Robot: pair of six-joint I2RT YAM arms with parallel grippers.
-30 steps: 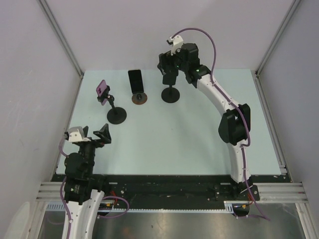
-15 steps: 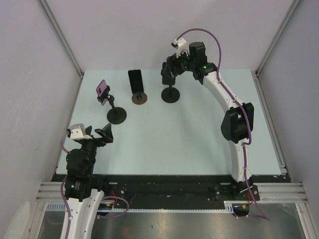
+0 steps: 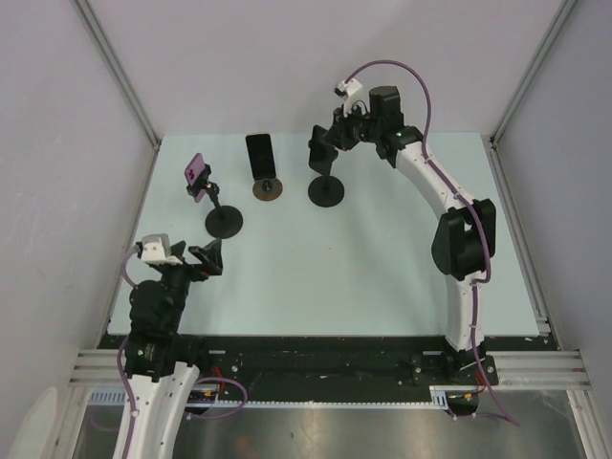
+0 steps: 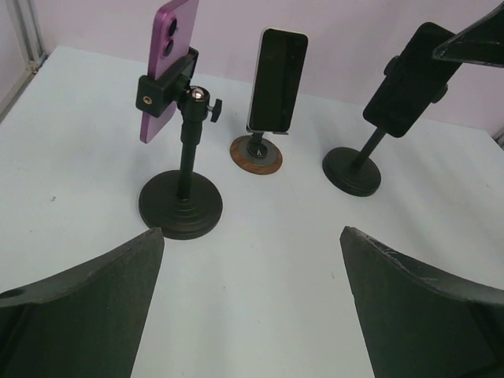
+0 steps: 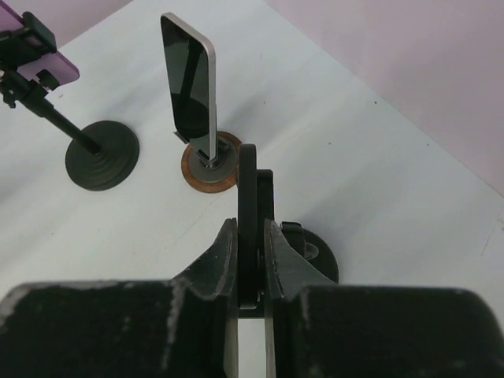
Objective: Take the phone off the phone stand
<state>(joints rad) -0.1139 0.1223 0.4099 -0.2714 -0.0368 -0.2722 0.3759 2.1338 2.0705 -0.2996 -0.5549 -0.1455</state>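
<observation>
Since a second ago my right gripper went from wide to clamped. Its fingers now pinch the black phone edge-on, and that phone is sitting tilted in the right stand at the far side. Meanwhile my left gripper hangs near left, fingers spread, nothing in them. Count-wise: three phones, three stands. There's a purple phone on the left stand and a white-edged phone on the brown-disc stand in the middle, all on the pale table.
</observation>
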